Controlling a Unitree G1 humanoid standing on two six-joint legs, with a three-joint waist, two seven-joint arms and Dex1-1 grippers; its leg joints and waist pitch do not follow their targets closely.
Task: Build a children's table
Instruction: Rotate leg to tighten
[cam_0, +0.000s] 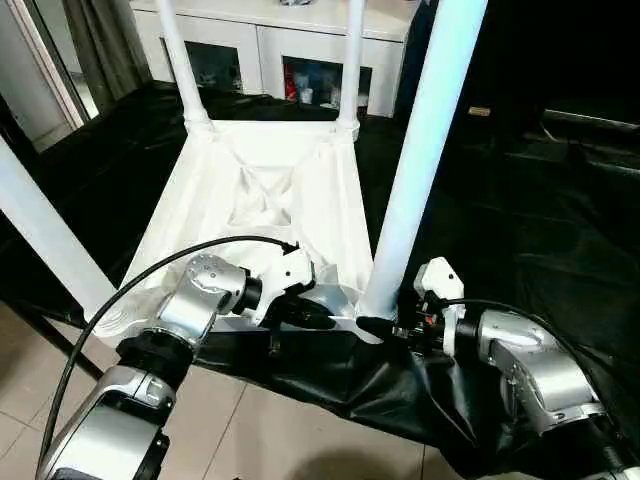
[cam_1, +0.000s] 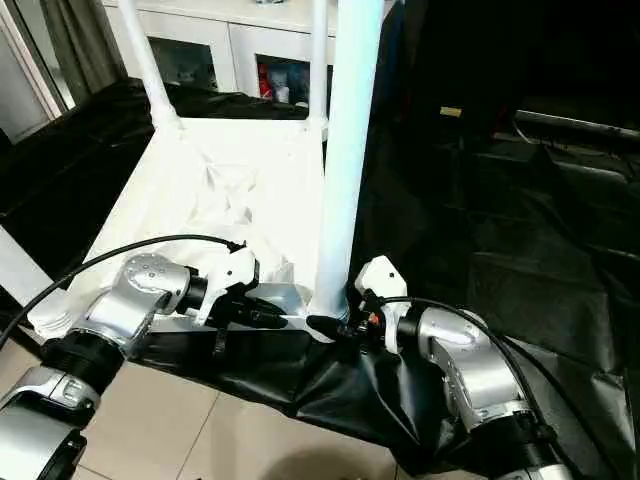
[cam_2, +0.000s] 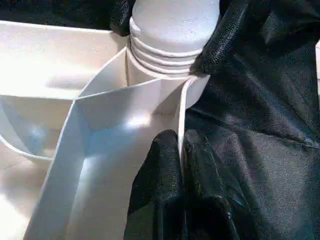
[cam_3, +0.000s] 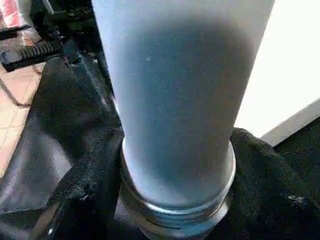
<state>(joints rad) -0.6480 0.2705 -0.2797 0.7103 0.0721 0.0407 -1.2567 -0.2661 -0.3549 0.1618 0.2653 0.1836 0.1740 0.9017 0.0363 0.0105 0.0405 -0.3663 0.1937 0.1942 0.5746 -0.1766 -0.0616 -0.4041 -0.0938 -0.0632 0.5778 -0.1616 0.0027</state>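
The children's table lies upside down, its ribbed white top (cam_0: 270, 200) on the black cloth. Two far legs (cam_0: 180, 60) (cam_0: 352, 60) and a near-left leg (cam_0: 45, 240) stand up from its corners. The near-right leg (cam_0: 420, 150) stands in its corner socket with some of its threads (cam_2: 165, 50) showing above the socket. My left gripper (cam_2: 180, 145) is shut on the top's thin side wall just beside that socket. My right gripper (cam_0: 385, 328) hugs the base of the near-right leg, one black finger (cam_3: 85, 190) on each side of it.
The black-draped table (cam_0: 520, 230) carries the work and its cloth hangs over the near edge in folds. A white cabinet (cam_0: 290, 40) with glass doors stands behind. Tiled floor (cam_0: 250, 430) shows below the near edge. A black cable (cam_0: 150, 265) loops over my left forearm.
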